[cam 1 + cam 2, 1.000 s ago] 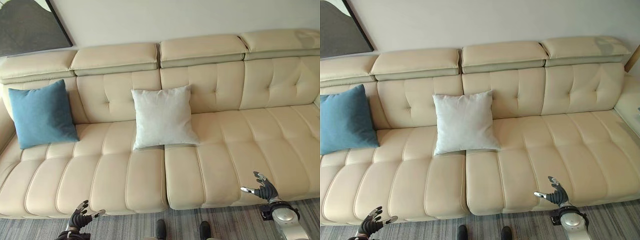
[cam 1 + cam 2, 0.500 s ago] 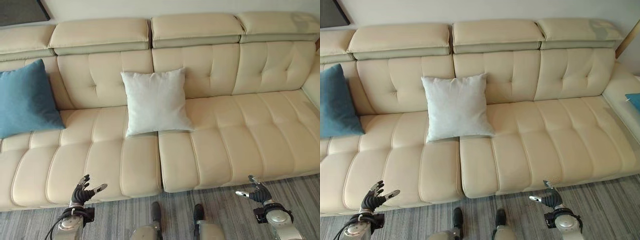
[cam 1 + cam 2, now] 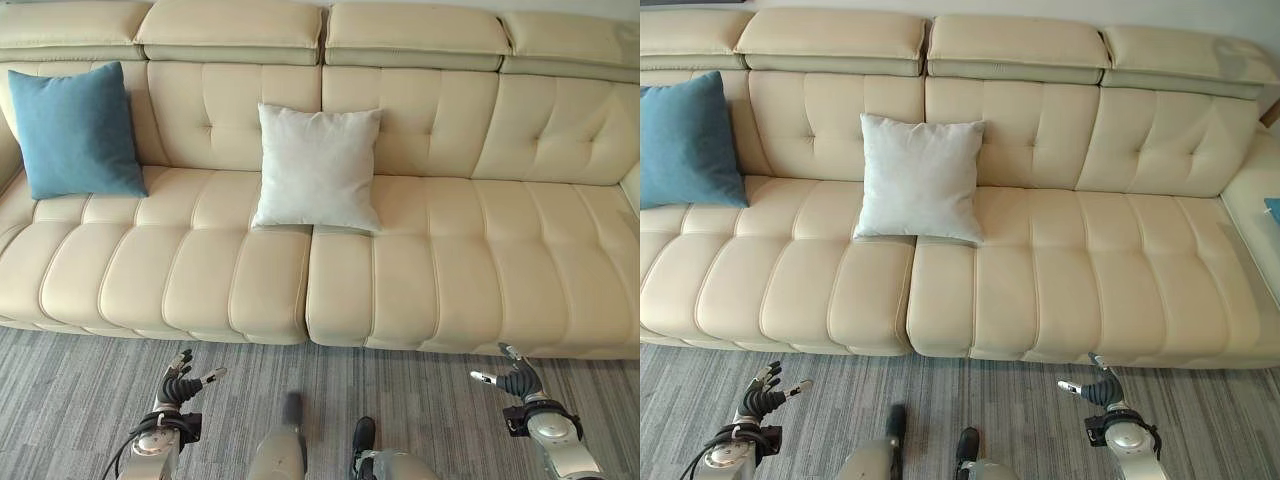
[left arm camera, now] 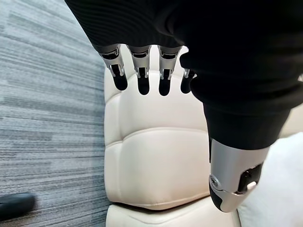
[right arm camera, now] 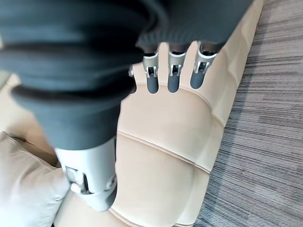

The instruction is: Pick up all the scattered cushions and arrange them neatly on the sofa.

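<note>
A long cream leather sofa (image 3: 430, 270) spans the view. A blue cushion (image 3: 75, 130) leans upright against the backrest at the sofa's left end. A white cushion (image 3: 318, 168) leans against the backrest near the middle. At the far right edge a sliver of another blue cushion (image 3: 1272, 208) lies on the sofa's side section. My left hand (image 3: 181, 384) hovers open over the carpet in front of the sofa, holding nothing. My right hand (image 3: 514, 381) is open too, low by the sofa's front edge at the right. Both wrist views show straight fingers (image 4: 140, 75) and fingers (image 5: 173, 73) over the sofa seat.
Grey striped carpet (image 3: 60, 380) covers the floor in front of the sofa. The sofa's right half (image 3: 1120, 260) has bare seat room.
The camera has pulled back and tilted down, so the sofa sits higher in view and more carpet shows. Both hands stay open and low, now over the carpet.
</note>
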Available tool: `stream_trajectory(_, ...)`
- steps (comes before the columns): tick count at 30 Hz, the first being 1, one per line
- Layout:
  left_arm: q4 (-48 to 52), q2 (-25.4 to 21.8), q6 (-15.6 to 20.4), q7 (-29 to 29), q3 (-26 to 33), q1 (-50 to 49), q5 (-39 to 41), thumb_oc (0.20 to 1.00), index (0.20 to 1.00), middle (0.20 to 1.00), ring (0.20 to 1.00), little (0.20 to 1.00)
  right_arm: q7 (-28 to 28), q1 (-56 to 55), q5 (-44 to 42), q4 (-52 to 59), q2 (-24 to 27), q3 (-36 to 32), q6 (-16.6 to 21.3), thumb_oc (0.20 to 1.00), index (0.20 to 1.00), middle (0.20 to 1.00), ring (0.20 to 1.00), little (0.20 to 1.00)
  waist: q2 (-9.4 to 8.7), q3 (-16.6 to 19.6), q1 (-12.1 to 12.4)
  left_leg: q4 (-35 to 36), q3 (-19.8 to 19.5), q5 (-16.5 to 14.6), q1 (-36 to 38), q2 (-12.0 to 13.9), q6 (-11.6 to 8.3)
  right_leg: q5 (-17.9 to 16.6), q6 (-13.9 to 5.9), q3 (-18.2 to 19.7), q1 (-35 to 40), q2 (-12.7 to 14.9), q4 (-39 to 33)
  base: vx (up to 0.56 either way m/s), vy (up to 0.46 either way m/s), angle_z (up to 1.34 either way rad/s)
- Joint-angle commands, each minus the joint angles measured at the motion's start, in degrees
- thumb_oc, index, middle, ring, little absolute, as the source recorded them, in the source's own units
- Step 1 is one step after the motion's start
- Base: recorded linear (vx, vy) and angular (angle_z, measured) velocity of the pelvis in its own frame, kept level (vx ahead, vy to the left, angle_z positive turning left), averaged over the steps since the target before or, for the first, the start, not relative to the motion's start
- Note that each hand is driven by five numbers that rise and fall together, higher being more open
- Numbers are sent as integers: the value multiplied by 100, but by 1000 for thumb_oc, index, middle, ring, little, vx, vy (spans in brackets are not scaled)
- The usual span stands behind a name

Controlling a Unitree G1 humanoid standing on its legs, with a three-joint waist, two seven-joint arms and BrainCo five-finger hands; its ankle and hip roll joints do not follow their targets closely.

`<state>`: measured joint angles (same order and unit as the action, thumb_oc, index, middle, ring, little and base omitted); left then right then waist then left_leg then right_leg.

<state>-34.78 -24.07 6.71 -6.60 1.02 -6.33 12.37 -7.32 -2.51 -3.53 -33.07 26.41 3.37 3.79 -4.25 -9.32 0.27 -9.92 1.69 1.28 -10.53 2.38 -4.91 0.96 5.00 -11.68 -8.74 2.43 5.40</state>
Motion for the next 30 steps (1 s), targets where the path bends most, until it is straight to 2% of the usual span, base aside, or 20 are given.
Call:
stream_trajectory(1,273,-101,116,67,50,-135,-160,1000,1000,1000,1000,1000,8,-83,-179,226,115,-162,242,1000,1000,1000,1000,1000,27,283,-60,227,6,-397,-103,-77,232,-58,-857,517,193,48,-464,67,77,-16)
stream_trajectory(11,455,-282,81,153,-100,-107,-543,1000,1000,1000,1000,1000,119,-226,-300,232,133,-271,241,1000,1000,1000,1000,1000,44,319,-169,422,206,-481,140,-112,308,-110,-944,710,264,142,-418,40,85,-19)
stream_trajectory(15,571,-381,38,220,-152,-118,-667,1000,1000,1000,1000,1000,155,-215,-249,269,94,-236,184,1000,1000,1000,1000,1000,34,272,-210,338,409,-674,179,-197,451,-198,-1055,1073,58,158,-258,1,153,-46)
stream_trajectory(16,668,-426,35,207,-118,-120,-651,1000,1000,1000,1000,1000,143,-113,-232,307,67,-186,170,1000,1000,1000,1000,1000,33,208,-207,301,597,-721,165,-185,505,-226,-1109,1203,-151,116,-69,-52,98,-77)
stream_trajectory(18,688,-446,44,183,-93,-107,-639,1000,1000,1000,1000,1000,128,-24,-228,330,40,-145,170,1000,1000,1000,1000,1000,22,195,-184,314,737,-713,144,-165,523,-260,-1139,1243,-298,104,28,-64,58,-98)
stream_trajectory(19,708,-466,46,155,-65,-96,-631,1000,1000,1000,1000,1000,114,35,-235,374,23,-125,175,1000,1000,1000,1000,1000,32,158,-165,305,857,-756,170,-133,538,-257,-1169,1183,-372,110,122,-47,19,-107)
stream_trajectory(21,742,-479,53,121,-24,-95,-600,1000,1000,1000,1000,1000,87,114,-260,490,-55,-83,209,1000,1000,1000,1000,1000,23,145,-99,337,1179,-803,243,-43,541,-241,-1205,834,-411,216,151,25,-30,-113)
stream_trajectory(22,734,-473,53,96,12,-98,-583,1000,1000,1000,1000,1000,60,146,-230,543,-81,-45,232,1000,1000,1000,1000,1000,-5,133,-47,351,1381,-814,331,34,514,-280,-1200,415,-502,317,250,151,-37,-117)
stream_trajectory(23,746,-475,40,91,36,-135,-583,1000,1000,1000,1000,1000,48,183,-181,556,-71,-14,204,1000,1000,1000,1000,1000,51,136,33,340,1437,-978,464,150,468,-149,-1239,-59,-517,452,438,125,-34,-112)
stream_trajectory(24,746,-475,40,91,37,-135,-583,1000,1000,1000,1000,1000,48,183,-181,556,-71,-14,203,1000,1000,1000,1000,1000,52,134,33,338,1436,-980,465,150,468,-148,-1239,-60,-516,452,440,121,-103,-115)
stream_trajectory(25,783,-467,21,92,70,-176,-586,1000,1000,1000,1000,1000,11,192,-146,695,-107,60,233,1000,1000,1000,1000,1000,57,131,145,279,1714,-986,560,306,429,-59,-1145,-1040,-508,740,624,87,-197,-152)
stream_trajectory(26,766,-432,15,117,36,-180,-617,1000,1000,1000,1000,1000,19,136,-126,763,-119,50,216,1000,1000,1000,1000,1000,34,144,52,225,1754,-1039,624,333,438,17,-1137,-966,-536,703,650,146,-227,-147)
stream_trajectory(27,744,-400,33,138,22,-209,-659,1000,1000,1000,1000,1000,35,81,-119,778,-110,56,215,1000,1000,1000,1000,1000,20,160,19,130,1831,-1129,687,343,459,59,-1124,-803,-501,649,575,125,-122,-126)
stream_trajectory(28,744,-400,33,138,21,-209,-659,1000,1000,1000,1000,1000,35,80,-119,779,-109,55,214,1000,1000,1000,1000,1000,21,158,24,128,1835,-1132,689,345,459,59,-1123,-799,-500,646,574,178,-168,-47)
stream_trajectory(29,701,-277,37,191,-32,-248,-658,1000,1000,1000,1000,1000,31,17,-165,793,-79,31,231,1000,1000,1000,1000,1000,21,166,-43,-209,1921,-1246,737,418,432,112,-1026,-582,-385,530,400,164,-222,-33)
stream_trajectory(30,703,-212,28,197,-102,-228,-654,1000,1000,1000,1000,1000,-5,-19,-173,784,-70,17,253,1000,1000,1000,1000,1000,21,141,-81,-529,1933,-1221,661,498,391,139,-965,-494,-310,462,318,211,-324,-39)
